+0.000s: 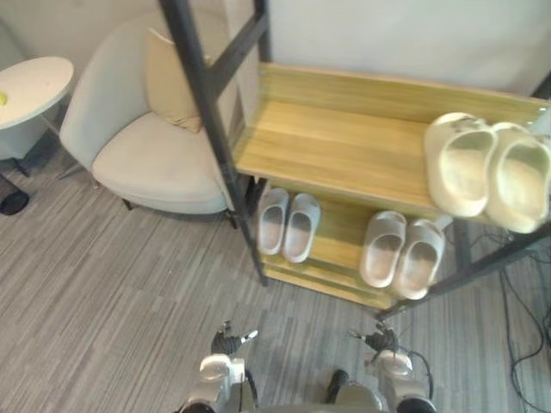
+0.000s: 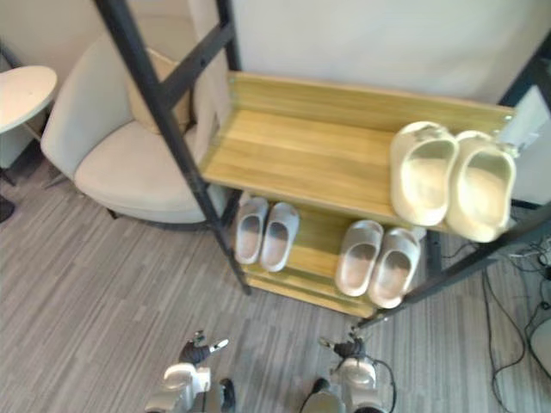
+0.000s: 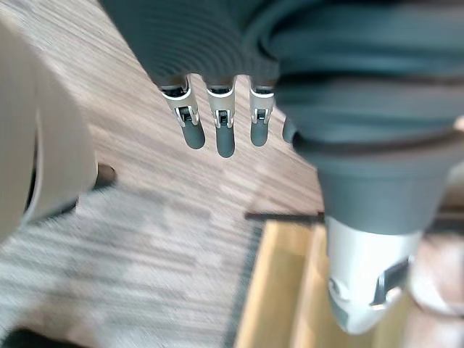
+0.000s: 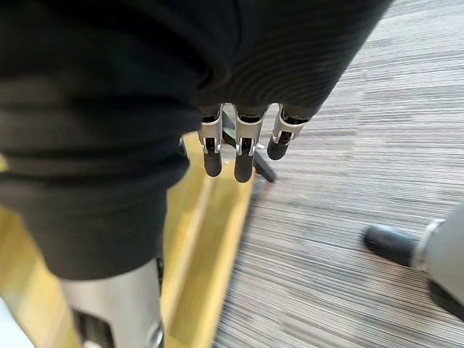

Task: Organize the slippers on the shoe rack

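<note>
A wooden shoe rack [image 1: 336, 142] with a black frame stands before me. On its top shelf, at the right end, lies a cream pair of slippers [image 1: 461, 163], side by side. The lower shelf carries two pale pairs, one on the left [image 1: 287, 224] and one on the right [image 1: 400, 252]. My left hand [image 1: 228, 342] and right hand [image 1: 379, 341] hang low over the carpet in front of the rack, apart from it. In the wrist views the left fingers [image 3: 225, 130] and the right fingers [image 4: 243, 148] are straight and hold nothing.
A light armchair [image 1: 155, 155] with a cushion [image 1: 172, 82] stands left of the rack, close to its slanted black post [image 1: 211, 129]. A round white table [image 1: 30, 86] is at the far left. Cables [image 1: 525, 344] lie on the floor at the right.
</note>
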Tool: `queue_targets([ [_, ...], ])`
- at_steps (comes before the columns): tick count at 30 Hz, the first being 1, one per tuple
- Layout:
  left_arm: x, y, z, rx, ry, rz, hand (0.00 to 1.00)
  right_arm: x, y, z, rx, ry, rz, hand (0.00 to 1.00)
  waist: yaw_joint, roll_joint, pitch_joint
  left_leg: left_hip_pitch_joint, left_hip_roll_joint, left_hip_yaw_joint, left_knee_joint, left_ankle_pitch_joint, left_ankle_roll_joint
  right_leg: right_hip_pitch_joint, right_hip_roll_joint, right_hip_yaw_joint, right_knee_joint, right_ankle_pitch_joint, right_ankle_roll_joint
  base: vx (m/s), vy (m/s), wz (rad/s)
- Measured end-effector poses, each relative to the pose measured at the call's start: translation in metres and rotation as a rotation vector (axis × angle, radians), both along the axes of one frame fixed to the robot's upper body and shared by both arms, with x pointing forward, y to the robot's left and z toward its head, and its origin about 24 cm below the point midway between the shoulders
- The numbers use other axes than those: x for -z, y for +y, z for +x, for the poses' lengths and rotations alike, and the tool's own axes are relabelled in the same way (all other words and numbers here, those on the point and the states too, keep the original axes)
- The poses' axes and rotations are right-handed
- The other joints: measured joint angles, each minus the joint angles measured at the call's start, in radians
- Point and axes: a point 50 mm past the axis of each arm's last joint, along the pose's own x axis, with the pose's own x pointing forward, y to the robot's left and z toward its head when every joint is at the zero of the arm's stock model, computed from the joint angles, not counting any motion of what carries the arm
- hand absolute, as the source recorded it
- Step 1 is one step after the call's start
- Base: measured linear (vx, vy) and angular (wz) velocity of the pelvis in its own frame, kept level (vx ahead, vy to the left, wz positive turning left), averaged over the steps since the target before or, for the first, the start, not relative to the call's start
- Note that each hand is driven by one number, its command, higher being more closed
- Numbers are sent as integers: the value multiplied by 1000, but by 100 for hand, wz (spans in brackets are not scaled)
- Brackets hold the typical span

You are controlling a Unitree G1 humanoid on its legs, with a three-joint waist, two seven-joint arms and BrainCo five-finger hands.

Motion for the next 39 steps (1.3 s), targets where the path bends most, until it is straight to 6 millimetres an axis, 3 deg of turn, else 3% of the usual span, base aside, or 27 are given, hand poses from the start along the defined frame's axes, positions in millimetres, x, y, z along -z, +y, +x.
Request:
queue_targets([
  [3,4,12,-9,3,37,34,0,3,-2,-5,10,25,6,0,-12,-1,3,31,-41,-14,-64,40,21,42,-5,7,-65,41,-3,-66,103,23],
  [6,8,17,-18,12,69,56,0,5,-1,-7,4,42,12,0,-11,3,5,36,-53,-24,-72,52,25,37,-11,7,-46,34,-7,-85,52,4],
  [8,11,17,-25,11,99,53,0,7,-1,-8,-3,57,10,0,-13,-6,11,44,-64,-32,-70,38,25,4,-48,10,65,-32,-4,-84,0,23],
  [9,11,17,-25,13,99,54,0,8,-1,-11,-10,68,12,0,-22,-19,14,42,-84,-64,-67,35,28,-29,-83,31,174,-99,-1,-86,-23,35],
  [10,11,17,-25,14,99,54,0,8,-1,-12,-11,68,12,0,-22,-20,14,41,-86,-69,-67,36,29,-32,-83,40,182,-110,-2,-104,-71,61],
  [13,11,13,-25,20,97,48,0,12,-3,-21,-23,107,5,0,-45,-14,24,30,-119,-199,-72,54,30,-29,13,239,227,-220,-23,-30,-84,107],
  [14,11,13,-24,21,95,49,0,13,-4,-24,-20,117,6,0,-51,-13,23,28,-130,-247,-77,67,32,-30,32,274,237,-231,-27,63,-132,161],
  [17,11,14,-22,26,96,56,0,14,-6,-25,-12,124,4,0,-42,-12,28,27,-158,-383,-177,166,17,-13,34,264,262,-254,-35,103,-146,143],
  [19,11,17,-22,11,99,59,0,13,-6,-24,-12,125,5,0,-34,-5,28,24,-150,-435,-248,235,9,24,42,178,222,-253,-35,55,-132,127],
  [24,9,17,-21,-41,81,40,0,5,0,-3,-31,59,6,0,14,-4,30,-7,-146,-410,-269,287,28,77,59,63,190,-260,-34,-24,-43,89],
  [25,8,12,-18,-41,67,26,0,1,0,3,-36,32,2,0,23,2,32,-37,-150,-392,-241,282,38,77,58,34,192,-263,-35,-98,2,83],
  [27,6,10,-14,-52,49,13,0,-3,2,12,-36,2,5,0,26,14,38,-101,-130,-241,-165,182,153,97,56,-41,167,-273,-38,-115,-10,120],
  [28,5,9,-11,-57,42,9,0,-2,5,10,-31,3,15,0,16,5,47,-118,-114,-157,-124,145,168,117,54,-69,124,-263,-49,-125,21,147],
  [30,3,8,-7,-55,27,8,0,-1,4,7,-17,12,19,0,20,22,49,-153,-46,35,100,107,166,159,37,-159,125,-270,-37,-38,56,123],
  [31,5,9,-11,-58,39,9,0,-1,3,6,-12,11,19,0,14,33,48,-148,-18,116,157,30,142,173,41,-178,141,-285,-19,52,36,89],
  [32,6,10,-15,-59,49,10,0,-2,4,8,-11,5,22,0,13,44,47,-150,-8,137,160,8,126,175,44,-188,162,-298,-10,40,37,66],
  [33,5,12,-13,-58,47,18,0,-2,8,9,-14,2,32,0,29,30,54,-151,-26,130,145,10,129,161,37,-165,168,-301,-12,48,23,34],
  [36,5,19,-12,-53,52,37,0,-6,12,18,-19,-22,42,0,29,13,63,-151,-71,79,115,21,138,169,39,-112,168,-270,-48,116,44,49],
  [39,4,21,-11,-48,43,45,0,-3,19,15,-19,-11,60,0,28,-5,73,-142,-92,25,160,-20,146,150,-14,-99,347,-269,-47,128,54,62],
])
